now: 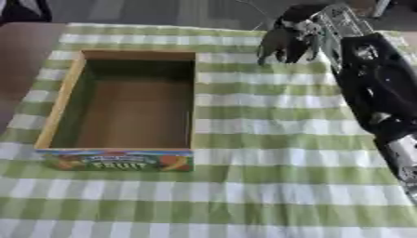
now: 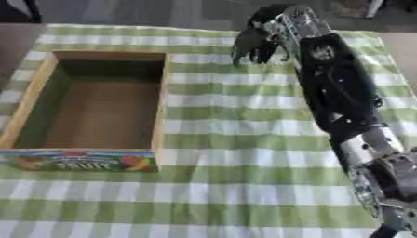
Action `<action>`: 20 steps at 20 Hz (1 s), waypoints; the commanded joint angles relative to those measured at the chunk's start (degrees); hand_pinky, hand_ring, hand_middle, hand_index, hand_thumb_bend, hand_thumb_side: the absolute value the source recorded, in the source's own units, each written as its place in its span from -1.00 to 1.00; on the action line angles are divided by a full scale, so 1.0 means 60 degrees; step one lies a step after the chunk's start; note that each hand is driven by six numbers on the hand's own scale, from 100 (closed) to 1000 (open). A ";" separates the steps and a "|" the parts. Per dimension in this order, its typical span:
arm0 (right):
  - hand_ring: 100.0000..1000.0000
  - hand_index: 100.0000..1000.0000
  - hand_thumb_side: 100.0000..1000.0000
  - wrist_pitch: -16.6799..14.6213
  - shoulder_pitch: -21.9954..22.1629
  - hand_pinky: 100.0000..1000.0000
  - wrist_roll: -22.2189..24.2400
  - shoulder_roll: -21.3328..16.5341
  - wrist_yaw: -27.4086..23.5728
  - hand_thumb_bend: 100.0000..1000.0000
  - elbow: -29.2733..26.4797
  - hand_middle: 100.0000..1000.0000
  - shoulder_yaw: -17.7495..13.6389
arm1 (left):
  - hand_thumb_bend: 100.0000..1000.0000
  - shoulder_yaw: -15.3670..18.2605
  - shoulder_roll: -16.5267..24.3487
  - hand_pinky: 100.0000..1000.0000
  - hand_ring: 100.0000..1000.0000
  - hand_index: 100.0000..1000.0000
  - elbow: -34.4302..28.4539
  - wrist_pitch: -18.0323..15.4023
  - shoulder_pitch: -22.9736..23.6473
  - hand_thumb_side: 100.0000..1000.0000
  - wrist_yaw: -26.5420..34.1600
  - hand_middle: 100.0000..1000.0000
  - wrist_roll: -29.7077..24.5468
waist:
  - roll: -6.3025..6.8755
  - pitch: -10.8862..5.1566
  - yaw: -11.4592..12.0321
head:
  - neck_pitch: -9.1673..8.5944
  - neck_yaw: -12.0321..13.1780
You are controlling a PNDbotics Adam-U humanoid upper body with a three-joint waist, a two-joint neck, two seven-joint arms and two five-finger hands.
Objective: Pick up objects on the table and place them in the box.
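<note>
Green-and-white checked cloth point(image 1: 269, 195) covers the table from the near edge all the way back, and its nearest stretch lies bare. At the lower right the robot's right arm point(image 2: 358, 139) comes in, silver at the joint closest to the camera and black farther up, running diagonally away toward the far middle of the table.

Left of the arm and a little farther back sits the box point(image 1: 58, 104), an open cardboard tray with tan walls and a brown floor. Its near wall carries a colourful fruit label point(image 1: 118, 161) with the word FRUIT. Nothing shows inside the box. It stands well apart from the arm, with checked cloth between them.

Farthest back, at the end of the arm, the right hand point(image 1: 285, 44) hangs over the far part of the cloth, beyond the box's far right corner. Its dark fingers point(image 2: 247, 46) point downward and are spread apart, their tips close to the cloth. They close on nothing; no object can be made out between or beneath them.

Beyond the cloth's far edge lies a grey floor point(image 1: 163, 11).
</note>
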 commanded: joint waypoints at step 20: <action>0.74 0.14 -0.59 -0.0561 -0.0414 0.77 0.0344 0.0036 -0.1913 -1.00 -0.1046 0.10 0.0331 | -1.00 0.0048 0.0336 -0.44 -0.38 0.05 -0.0276 0.0397 -0.0121 0.57 0.0144 0.37 0.0047 | -0.0137 -0.1130 -0.0016 | 0.0398 0.0054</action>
